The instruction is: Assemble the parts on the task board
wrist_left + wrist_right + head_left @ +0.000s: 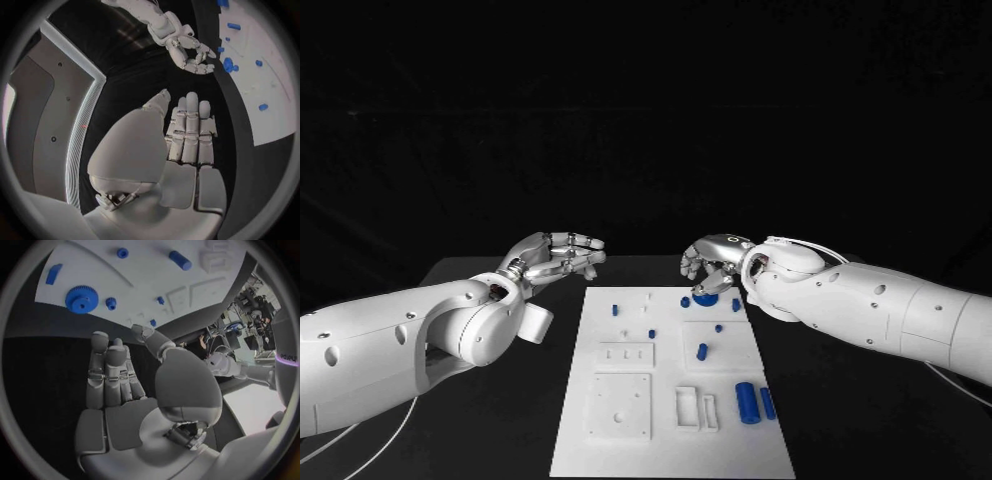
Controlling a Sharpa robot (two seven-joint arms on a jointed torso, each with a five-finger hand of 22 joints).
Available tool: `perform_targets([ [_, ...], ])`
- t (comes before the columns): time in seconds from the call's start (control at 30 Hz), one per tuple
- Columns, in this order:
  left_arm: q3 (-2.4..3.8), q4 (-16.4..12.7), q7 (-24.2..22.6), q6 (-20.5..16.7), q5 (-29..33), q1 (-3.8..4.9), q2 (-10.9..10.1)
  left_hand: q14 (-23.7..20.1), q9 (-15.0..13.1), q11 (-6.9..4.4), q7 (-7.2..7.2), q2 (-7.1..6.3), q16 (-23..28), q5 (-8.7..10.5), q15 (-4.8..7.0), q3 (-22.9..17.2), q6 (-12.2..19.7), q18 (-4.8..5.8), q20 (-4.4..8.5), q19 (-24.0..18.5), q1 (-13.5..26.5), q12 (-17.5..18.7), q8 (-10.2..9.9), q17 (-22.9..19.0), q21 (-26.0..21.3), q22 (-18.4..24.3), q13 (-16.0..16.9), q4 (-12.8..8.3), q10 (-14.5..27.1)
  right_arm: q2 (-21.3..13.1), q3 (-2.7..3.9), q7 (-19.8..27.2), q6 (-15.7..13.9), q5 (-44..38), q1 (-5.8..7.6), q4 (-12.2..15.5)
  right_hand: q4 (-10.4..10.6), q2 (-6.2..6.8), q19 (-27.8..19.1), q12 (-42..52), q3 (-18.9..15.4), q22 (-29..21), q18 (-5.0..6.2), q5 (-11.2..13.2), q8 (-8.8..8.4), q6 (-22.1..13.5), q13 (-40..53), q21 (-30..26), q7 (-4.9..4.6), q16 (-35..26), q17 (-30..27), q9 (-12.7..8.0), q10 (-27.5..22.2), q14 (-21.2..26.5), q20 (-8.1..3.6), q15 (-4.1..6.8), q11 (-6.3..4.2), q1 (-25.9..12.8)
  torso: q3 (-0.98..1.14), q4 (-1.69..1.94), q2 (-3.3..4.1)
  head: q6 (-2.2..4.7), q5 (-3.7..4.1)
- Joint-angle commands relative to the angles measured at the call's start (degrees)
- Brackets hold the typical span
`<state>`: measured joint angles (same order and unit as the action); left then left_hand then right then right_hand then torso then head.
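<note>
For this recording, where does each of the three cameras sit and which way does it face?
Head view: on the robot's head, looking down at the task board; both arms, left hand, right hand.
Left wrist view: behind the open left hand, facing the board's edge and the right hand.
Right wrist view: behind the open right hand, facing the board.
Shared: the blue gear.

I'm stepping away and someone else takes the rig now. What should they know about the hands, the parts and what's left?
Left hand: open, holds nothing, hovering off the task board's far left corner.
Right hand: open, empty, above the blue gear at the board's far edge.
Parts: two blue cylinders lie near the board's right edge; small blue pieces are scattered mid-board.
Done: nothing can be confirmed as assembled.
Left: picking and fitting the parts.
</note>
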<state>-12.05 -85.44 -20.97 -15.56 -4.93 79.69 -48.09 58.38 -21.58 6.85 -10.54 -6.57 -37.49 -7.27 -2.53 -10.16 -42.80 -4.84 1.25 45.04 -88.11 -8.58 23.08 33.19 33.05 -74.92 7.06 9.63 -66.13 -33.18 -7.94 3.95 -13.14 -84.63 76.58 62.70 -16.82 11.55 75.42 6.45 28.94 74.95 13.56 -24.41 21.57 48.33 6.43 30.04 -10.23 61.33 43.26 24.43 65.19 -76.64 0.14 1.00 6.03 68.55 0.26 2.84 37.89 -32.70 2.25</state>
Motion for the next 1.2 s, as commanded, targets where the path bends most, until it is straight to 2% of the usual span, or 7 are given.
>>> perform_targets([
  [0.03,0.14,-0.9,-0.9,1.0,-0.5,0.43,-0.3,-0.4,0.1,0.05,-0.41,-0.07,-0.4,0.25,0.07,-0.1,-0.1,0.24,0.52,-0.1,0.7,0.3,-0.3,-0.1,0.2,-0.7,0.1,0.4,-0.4,0.6,0.04,-2.6,-0.4,-6.9,0.07,-0.5,0.1,0.26,0.5,-0.4,-0.7,1.4,1.38,-0.5,-0.34,-0.5,-0.2,0.6,0.13,0.9,0.4,0.1,-0.6,0.0,0.02,-0.49,0.05,-1.0,-0.19,0.53,1.18,0.34,0.08],
  [0.13,0.19,-1.5,-0.8,1.1,-0.5,0.63,-0.5,-0.5,0.1,0.06,-0.42,-0.11,-0.4,0.27,0.04,-0.1,-0.1,0.29,0.56,-0.1,0.7,0.3,-0.4,-0.1,0.2,-0.7,0.1,0.5,-0.4,1.1,0.04,-2.8,-0.5,-8.1,0.07,-1.0,0.1,0.19,0.7,-0.6,-1.2,1.4,1.44,-0.6,-0.43,-0.4,-0.4,1.2,0.21,2.0,0.7,0.2,-0.5,0.3,0.00,-0.58,0.11,-1.5,-0.22,0.80,1.61,0.47,0.22],
  [0.17,0.21,-1.7,-0.8,1.0,-0.5,0.72,-0.6,-0.5,0.1,0.06,-0.43,-0.13,-0.4,0.29,0.03,-0.1,-0.1,0.32,0.57,-0.1,0.8,0.4,-0.4,-0.1,0.2,-0.7,0.1,0.5,-0.4,1.2,0.04,-3.1,-0.7,-8.7,0.06,-1.1,0.1,0.17,0.7,-0.7,-1.3,1.4,1.44,-0.7,-0.44,-0.3,-0.4,1.3,0.26,2.2,0.7,0.3,-0.5,0.4,-0.01,-0.59,0.13,-1.6,-0.38,0.99,1.95,0.64,0.37],
  [0.2,0.22,-2.0,-0.8,1.0,-0.5,0.82,-0.7,-0.6,0.1,0.07,-0.43,-0.13,-0.4,0.29,0.02,-0.1,-0.1,0.34,0.59,-0.1,0.8,0.4,-0.4,-0.1,0.2,-0.7,0.1,0.5,-0.4,1.4,0.04,-3.1,-0.8,-9.3,0.06,-1.2,0.1,0.15,0.7,-0.8,-1.4,1.4,1.44,-0.7,-0.46,-0.3,-0.4,1.3,0.28,2.3,0.8,0.3,-0.5,0.4,-0.01,-0.61,0.16,-1.7,-0.86,1.29,2.44,1.03,0.66],
  [0.43,0.25,-2.4,-0.6,1.0,-0.5,0.91,-0.9,-0.6,0.2,0.09,-0.44,-0.15,-0.4,0.30,0.00,-0.1,-0.1,0.41,0.64,-0.2,0.9,0.5,-0.4,-0.2,0.2,-0.7,0.1,0.6,-0.4,1.6,-0.01,-3.6,-1.0,-11.6,0.02,-1.7,0.1,-0.23,0.7,-0.8,-1.6,1.3,1.44,-0.5,-0.30,0.5,-0.6,1.9,0.53,3.3,0.8,0.6,-0.1,0.8,-0.01,-0.57,0.10,-2.1,-0.91,1.65,3.27,1.29,1.01],
  [0.73,0.35,-2.8,-0.7,0.6,-0.5,1.05,-1.2,-0.7,0.2,0.19,-0.45,-0.25,-0.4,0.23,-0.01,-0.1,-0.1,0.54,0.82,-0.3,0.9,0.8,-0.5,-0.2,0.2,-0.6,0.1,0.6,-0.2,2.0,-0.15,-3.6,-0.9,-13.8,-0.31,-2.5,0.1,-0.30,0.3,-0.9,-1.1,1.2,1.44,-0.1,0.02,1.9,-0.7,2.2,1.02,3.9,0.5,0.9,0.4,1.2,0.21,-0.55,0.06,-1.7,-0.89,1.59,4.33,1.91,1.01],
  [1.2,0.44,-2.7,-0.5,0.9,-0.5,1.17,-1.5,-0.7,0.3,0.32,-0.48,-0.39,-0.5,0.24,-0.01,-0.1,0.0,0.69,0.96,-0.3,0.9,1.1,-0.6,-0.3,0.3,-0.6,0.1,0.7,-0.1,1.8,-0.18,-2.4,0.0,-14.3,-1.04,-2.9,0.1,-0.78,0.1,-0.7,-0.8,1.2,1.44,0.7,-0.04,2.7,-0.6,2.6,1.20,4.4,0.1,1.2,1.5,1.4,0.49,-0.29,-0.22,-1.5,-0.82,1.74,5.42,2.02,0.93],
])
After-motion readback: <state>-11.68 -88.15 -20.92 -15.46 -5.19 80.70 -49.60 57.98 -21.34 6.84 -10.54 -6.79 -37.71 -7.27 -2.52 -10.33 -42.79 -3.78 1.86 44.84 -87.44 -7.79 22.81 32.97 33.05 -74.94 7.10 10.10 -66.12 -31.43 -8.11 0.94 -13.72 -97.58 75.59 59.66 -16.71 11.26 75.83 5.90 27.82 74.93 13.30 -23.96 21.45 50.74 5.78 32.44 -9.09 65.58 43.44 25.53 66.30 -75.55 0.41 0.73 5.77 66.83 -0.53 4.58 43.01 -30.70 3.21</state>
